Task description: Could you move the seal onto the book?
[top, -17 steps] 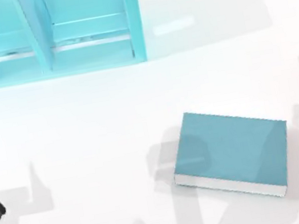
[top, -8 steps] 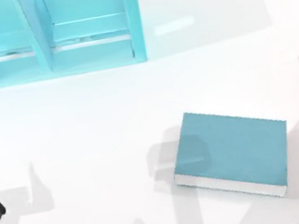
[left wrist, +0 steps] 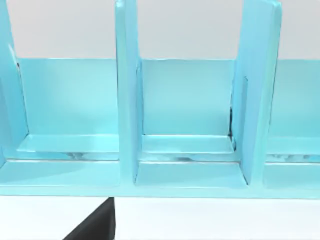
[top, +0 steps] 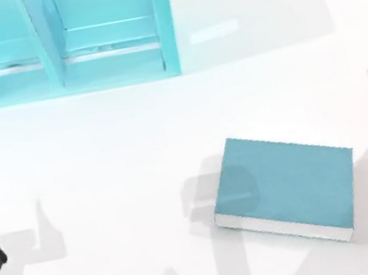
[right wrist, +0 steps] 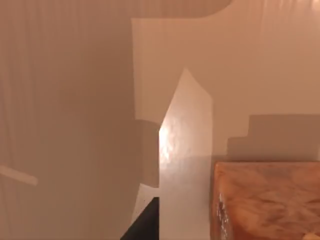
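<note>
Right wrist view puts the amber seal (right wrist: pixel 265 200) in its lower right corner; finger state cannot be told. Book (top: pixel 285 187) lies lower right on the bench (top: pixel 102 159), long axis slanting, nearer the right arm.

- Top view looks straight down on the table (top: pixel 102 159); shelf unit (top: pixel 57 46) upper left.
- Left wrist view faces that shelf unit (left wrist: pixel 190 125) level, close.
- Right wrist view looks at the table surface, with an amber block (right wrist: pixel 265 200) in the lower right corner.
</note>
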